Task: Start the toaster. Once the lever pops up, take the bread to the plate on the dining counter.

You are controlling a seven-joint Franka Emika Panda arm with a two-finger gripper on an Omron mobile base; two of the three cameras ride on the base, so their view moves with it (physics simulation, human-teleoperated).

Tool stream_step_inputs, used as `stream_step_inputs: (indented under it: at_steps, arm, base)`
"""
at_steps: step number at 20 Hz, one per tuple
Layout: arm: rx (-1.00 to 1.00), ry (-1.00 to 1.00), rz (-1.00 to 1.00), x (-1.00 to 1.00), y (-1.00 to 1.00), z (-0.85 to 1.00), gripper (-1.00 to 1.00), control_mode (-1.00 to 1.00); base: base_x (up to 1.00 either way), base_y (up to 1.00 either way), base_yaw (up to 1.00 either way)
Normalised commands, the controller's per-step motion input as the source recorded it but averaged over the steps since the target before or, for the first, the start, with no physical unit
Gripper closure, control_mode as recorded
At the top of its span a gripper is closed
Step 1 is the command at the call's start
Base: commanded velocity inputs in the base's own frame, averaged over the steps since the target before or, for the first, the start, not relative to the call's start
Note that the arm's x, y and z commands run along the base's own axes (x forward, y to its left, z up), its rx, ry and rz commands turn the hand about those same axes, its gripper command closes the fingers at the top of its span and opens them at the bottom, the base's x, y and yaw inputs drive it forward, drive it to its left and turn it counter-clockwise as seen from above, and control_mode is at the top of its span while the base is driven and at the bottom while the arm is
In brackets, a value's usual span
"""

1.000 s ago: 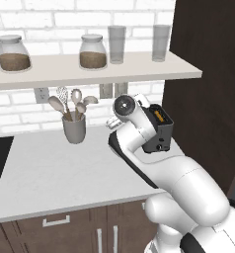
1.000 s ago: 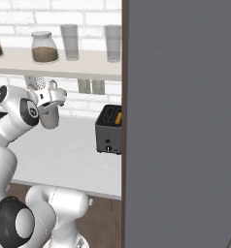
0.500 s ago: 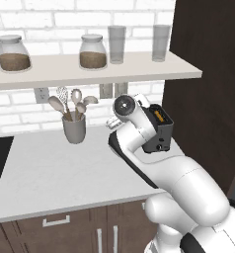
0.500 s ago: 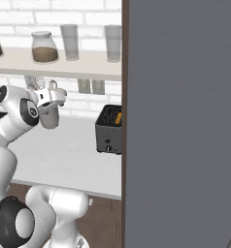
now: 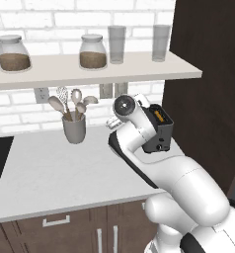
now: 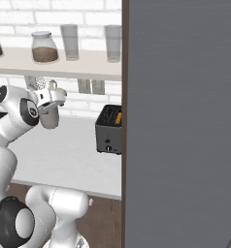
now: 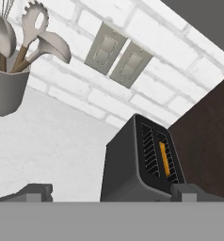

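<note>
Matte charcoal metal, that's the toaster [image 7: 142, 162], a boxy little unit sitting at the back of the worktop [image 5: 55, 173] against the white brick wall [image 7: 76, 94], tucked beside the dark cabinet [image 5: 208, 89] at about three o'clock. In the hand view it lies at roughly five o'clock, slots ribbed and dark, and the bread [image 7: 164, 159] shows as a thin golden strip standing in the far slot. The gripper [image 7: 111, 192] hangs above and short of it, jaws spread wide and holding nothing, the two dark fingertips [image 7: 36, 192] just poking up. The step in hand looks like starting the toaster, and the lever isn't plainly visible from here, so my read is the hand should come in toward the narrow face, where the right base view shows a small knob [image 6: 108, 148], and press straight down with one finger rather than pinch. Keep clear of the slots so the bread isn't knocked. Off at ten o'clock a smooth grey cup [image 7: 8, 92] holds wooden-handled utensils [image 7: 36, 35], well apart. Two pale wall switches [image 7: 117, 56] sit at twelve o'clock. Up on the shelf [image 5: 90, 74], glass jars [image 5: 93, 51] and tumblers [image 5: 117, 43].
</note>
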Motion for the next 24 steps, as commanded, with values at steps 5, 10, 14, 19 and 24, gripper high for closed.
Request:
stream_step_inputs:
  at_steps: [5, 10, 14, 19, 24]
  arm:
    - [0.00, 0.00, 0.00, 0.00, 0.00, 0.00, -1.00, -1.00]
    - [0.00, 0.00, 0.00, 0.00, 0.00, 0.00, -1.00, -1.00]
    - [0.00, 0.00, 0.00, 0.00, 0.00, 0.00, -1.00, -1.00]
    - [0.00, 0.00, 0.00, 0.00, 0.00, 0.00, -1.00, -1.00]
    - [0.00, 0.00, 0.00, 0.00, 0.00, 0.00, -1.00, -1.00]
  base:
    - [0.00, 0.00, 0.00]
    - [0.00, 0.00, 0.00]
    - [0.00, 0.00, 0.00]
    - [0.00, 0.00, 0.00]
    - [0.00, 0.00, 0.00]
